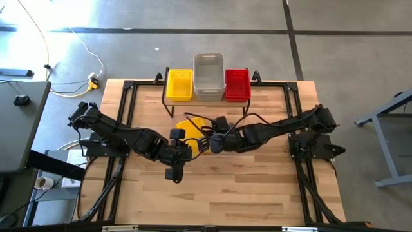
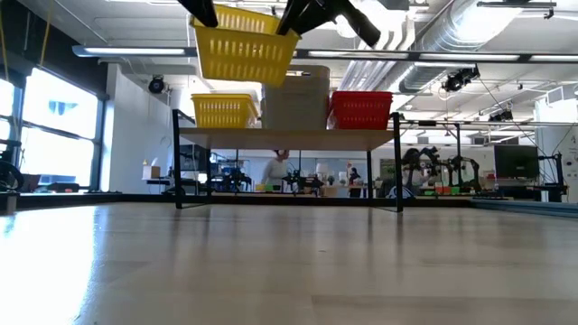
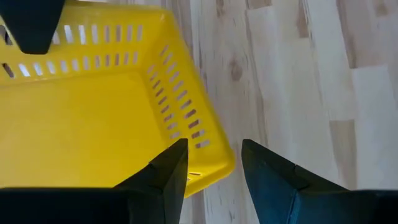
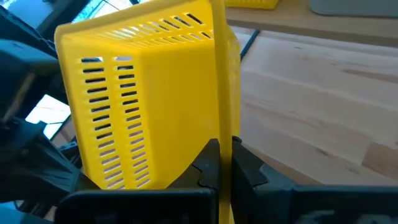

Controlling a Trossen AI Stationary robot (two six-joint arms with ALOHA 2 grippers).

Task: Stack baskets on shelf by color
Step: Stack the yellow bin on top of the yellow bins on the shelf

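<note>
Right gripper (image 4: 222,163) clamped tight on rim of yellow basket (image 1: 193,125), basket held off worktop (image 1: 257,187), just in front of shelf (image 1: 257,102). Left gripper (image 3: 214,165) beside same basket, jaws parted, one finger inside corner, one outside, not pinching. On shelf: yellow basket stack (image 1: 179,84) at one end, grey-white stack (image 1: 208,76) in middle, red stack (image 1: 237,84) at other end.

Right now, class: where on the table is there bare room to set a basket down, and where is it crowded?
Free: the broad tabletop in front of both arms, and the strips beside the shelf. Crowded: the shelf top, filled by the yellow, grey-white and red stacks, and the middle, where the right tool grips a raised yellow basket beside the left tool.
</note>
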